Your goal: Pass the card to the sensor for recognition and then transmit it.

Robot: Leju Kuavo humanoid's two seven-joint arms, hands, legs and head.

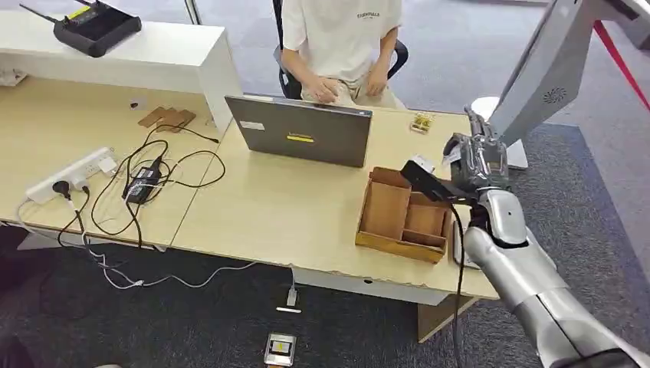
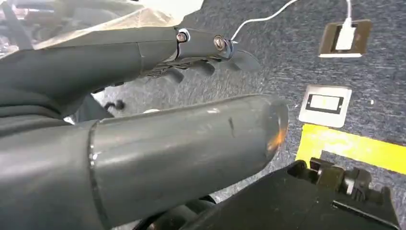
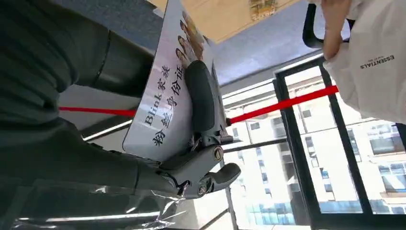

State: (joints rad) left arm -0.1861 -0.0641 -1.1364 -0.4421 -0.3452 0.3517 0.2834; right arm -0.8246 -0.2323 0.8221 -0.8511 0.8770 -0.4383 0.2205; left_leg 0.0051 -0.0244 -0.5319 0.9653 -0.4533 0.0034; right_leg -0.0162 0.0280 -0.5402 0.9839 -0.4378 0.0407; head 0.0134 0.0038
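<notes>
The right robot hand (image 1: 477, 157) pinches the card (image 3: 165, 108) flat under its fingers (image 3: 201, 96), raised above the bench's (image 1: 306, 218) far right end. Just below it sits the cardboard tray (image 1: 402, 215); descending carelessly could clip its wall and shift the card. Beyond, the laptop (image 1: 303, 130) and seated person (image 1: 341, 46) narrow the room leftward. The left robot hand (image 2: 191, 48) hangs low with fingers apart, holding nothing.
</notes>
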